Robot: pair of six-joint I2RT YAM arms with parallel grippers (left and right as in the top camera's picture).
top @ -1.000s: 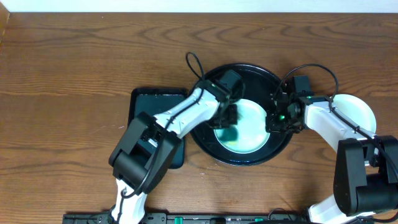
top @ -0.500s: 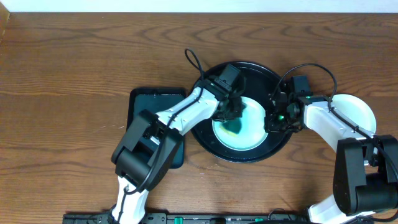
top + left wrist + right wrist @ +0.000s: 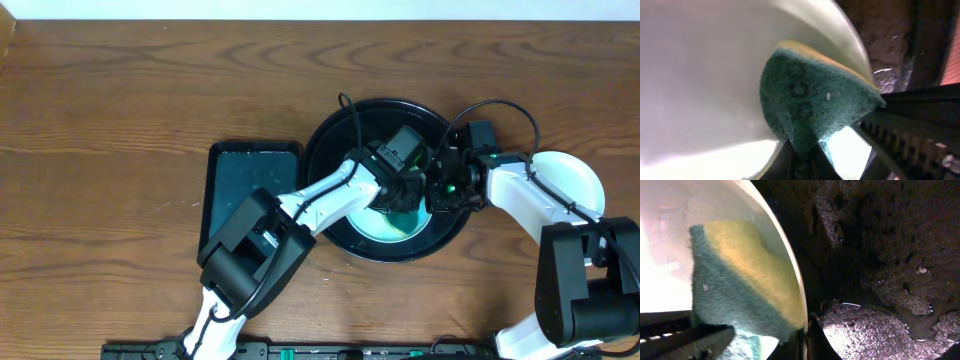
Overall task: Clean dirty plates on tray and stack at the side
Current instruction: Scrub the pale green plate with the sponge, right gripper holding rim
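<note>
A pale mint-white plate (image 3: 384,226) lies in the large round black tray (image 3: 400,258). My left gripper (image 3: 404,188) is shut on a green and yellow sponge (image 3: 815,100) and presses it on the plate's right part (image 3: 700,75). My right gripper (image 3: 440,190) is shut on the plate's right rim (image 3: 792,275), right beside the sponge (image 3: 740,280). The fingers of my right gripper (image 3: 807,337) pinch the rim from both sides. Another pale plate (image 3: 570,180) lies on the table at the right, under my right arm.
A smaller rectangular black tray (image 3: 240,180) lies left of the round tray. The round tray's floor (image 3: 880,255) is wet and foamy. The two grippers are almost touching over the plate. Wooden table all around.
My left gripper has moved the sponge from the plate's left side across to its right side, up against my right gripper. The right gripper has stayed on the rim.
</note>
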